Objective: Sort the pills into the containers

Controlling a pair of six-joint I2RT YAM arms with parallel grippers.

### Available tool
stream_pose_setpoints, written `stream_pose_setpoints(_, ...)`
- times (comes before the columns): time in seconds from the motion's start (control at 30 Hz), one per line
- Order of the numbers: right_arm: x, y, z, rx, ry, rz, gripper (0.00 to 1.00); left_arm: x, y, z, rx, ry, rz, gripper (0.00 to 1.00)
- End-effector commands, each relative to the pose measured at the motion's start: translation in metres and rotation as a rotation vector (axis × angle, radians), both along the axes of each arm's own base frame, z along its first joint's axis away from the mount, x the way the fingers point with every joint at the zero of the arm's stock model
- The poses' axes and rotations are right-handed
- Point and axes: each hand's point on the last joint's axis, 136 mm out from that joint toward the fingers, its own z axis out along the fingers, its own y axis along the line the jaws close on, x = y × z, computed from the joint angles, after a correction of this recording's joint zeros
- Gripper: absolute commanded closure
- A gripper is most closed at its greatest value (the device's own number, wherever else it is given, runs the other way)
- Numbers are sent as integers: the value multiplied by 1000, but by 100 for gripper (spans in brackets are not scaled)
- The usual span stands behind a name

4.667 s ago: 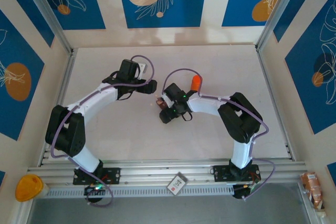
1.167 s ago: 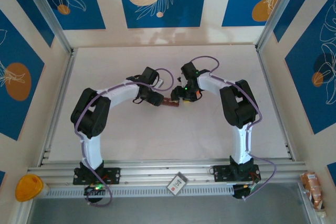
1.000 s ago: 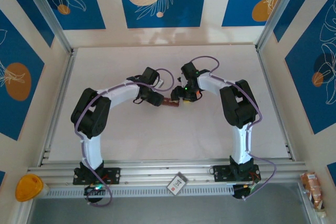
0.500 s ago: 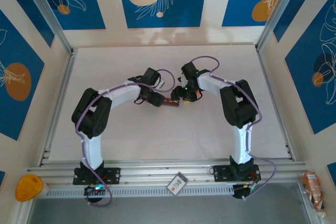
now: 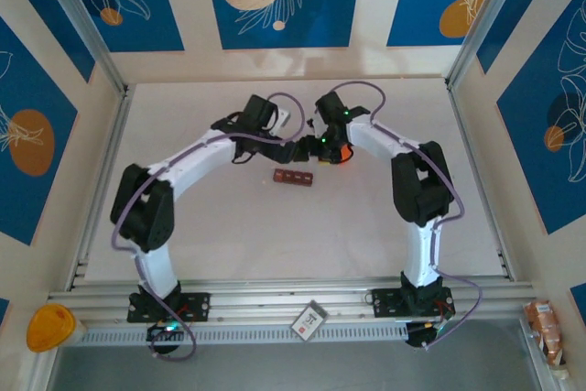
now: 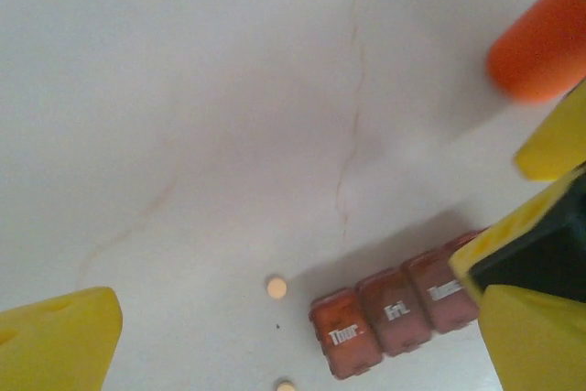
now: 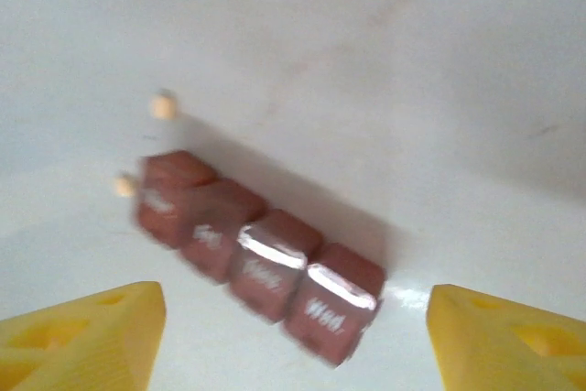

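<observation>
Just behind the weekday pill organiser [image 5: 293, 178], both arms are moving quickly. The left gripper [image 6: 288, 318] has its yellow jaws spread wide with nothing between them. The right gripper [image 7: 298, 318] is spread too, and empty.

The organiser lies flat on the table [image 6: 183, 89], labels up, with its long axis running left to right across the top view, only slightly tilted. The right wrist view shows four joined lidded cells, "Wed" at the nearer end. Two pale pills [image 6: 276, 287] lie loose just off its "Thur" end, apart from it. The orange bottle [image 6: 540, 43] stands just beyond the organiser's other end.

Trouble ahead? The lids look shut, so nothing drops in until one is lifted. Those pills are tiny against broad fingers and could skid away. A careless nudge could also spin the light strip or knock the bottle.
</observation>
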Motion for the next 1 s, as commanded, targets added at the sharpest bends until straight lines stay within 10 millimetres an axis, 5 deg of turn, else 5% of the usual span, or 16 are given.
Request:
stream_pose_setpoints(0.0,-4,1,99,121,-156,-1,18,-2,14,77,-98,-141,38,0)
stream_pose_setpoints(0.07,-8,-8,131,161,-230,-24,13,-6,30,95,-113,-196,79,0)
stream_pose_setpoints(0.1,-10,-15,147,179,-273,-41,2,-8,42,103,-116,-229,108,0)
stream_pose_setpoints(0.17,-14,-33,173,210,-352,-84,1,-13,65,116,-119,-303,171,0)
stream_pose_setpoints(0.3,-14,-99,192,140,-500,-276,1,-23,123,124,-116,-478,310,0)
stream_pose_setpoints(0.47,-9,-204,143,-34,-499,-609,1,-46,189,109,-122,-663,425,0)
stream_pose_setpoints(0.6,-11,-263,95,-155,-538,-784,1,-63,224,63,-44,-634,485,0)
stream_pose_setpoints(0.83,-6,-264,42,-300,-653,-647,1,-62,237,-19,24,-625,474,0)
stream_pose_setpoints(0.97,3,-250,11,-364,-775,-531,1,-48,226,-41,-10,-623,418,0)
